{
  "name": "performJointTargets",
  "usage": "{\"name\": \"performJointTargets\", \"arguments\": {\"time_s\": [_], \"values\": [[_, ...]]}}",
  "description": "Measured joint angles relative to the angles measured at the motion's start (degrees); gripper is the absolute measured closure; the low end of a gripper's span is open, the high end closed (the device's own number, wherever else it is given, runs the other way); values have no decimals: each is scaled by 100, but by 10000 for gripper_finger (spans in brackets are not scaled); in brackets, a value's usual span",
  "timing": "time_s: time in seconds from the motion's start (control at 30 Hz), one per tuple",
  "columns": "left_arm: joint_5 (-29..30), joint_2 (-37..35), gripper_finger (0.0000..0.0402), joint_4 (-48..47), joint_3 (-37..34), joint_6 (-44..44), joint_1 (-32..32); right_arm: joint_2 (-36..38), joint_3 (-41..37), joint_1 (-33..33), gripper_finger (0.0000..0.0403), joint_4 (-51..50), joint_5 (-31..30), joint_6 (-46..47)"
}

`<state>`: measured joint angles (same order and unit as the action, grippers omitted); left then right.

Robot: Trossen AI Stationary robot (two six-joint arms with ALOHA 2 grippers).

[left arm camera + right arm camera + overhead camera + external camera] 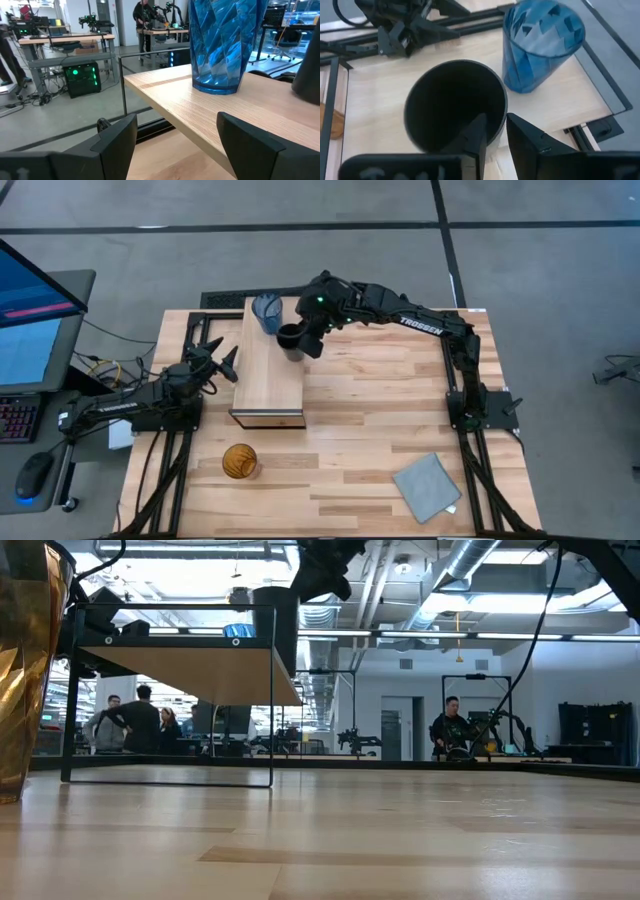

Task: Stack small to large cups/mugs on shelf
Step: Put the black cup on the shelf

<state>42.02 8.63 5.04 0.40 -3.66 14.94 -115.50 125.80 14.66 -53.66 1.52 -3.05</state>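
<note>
— Pincer on your right arm, what has it got?
— My right pincer (492,131) is opening to let go of the black cup (291,340): one finger inside the rim, the other outside, the wall between them. The cup is at the right edge of the shelf (268,375), near its far end; whether its base touches the top I cannot tell.

— And the blue one?
— The translucent blue cup (540,45) stands upright on the shelf's far end, just beside the black cup and apart from it.

— Your left arm?
— My left pincer (222,360) waits by the shelf's left side, fingers spread wide with nothing between them, pointed at the shelf and the blue cup.

— The third cup?
— The amber cup (239,461) stands on the table (380,430) in front of the shelf's near end, well away from both arms. A grey-blue cloth (428,486) lies flat near the table's front right corner.
</note>
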Motion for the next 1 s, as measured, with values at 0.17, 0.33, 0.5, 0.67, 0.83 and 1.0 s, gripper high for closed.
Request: {"name": "performJointTargets", "arguments": {"time_s": [0.17,0.33,0.5,0.67,0.83,1.0], "values": [[0,-1,136,-2,0,2,-2,0,0,0,305,84,1,0],[0,-1,136,-2,-2,2,0,0,0,0,305,97,2,2],[0,1,136,-2,0,2,-2,0,0,0,305,446,0,2],[0,-1,136,0,-1,2,-1,16,41,32,305,710,-69,3],[0,-1,136,-2,-1,2,-1,56,413,122,305,-296,-731,4],[0,-1,136,-1,0,73,-1,50,406,124,305,-1160,-636,151]]}}
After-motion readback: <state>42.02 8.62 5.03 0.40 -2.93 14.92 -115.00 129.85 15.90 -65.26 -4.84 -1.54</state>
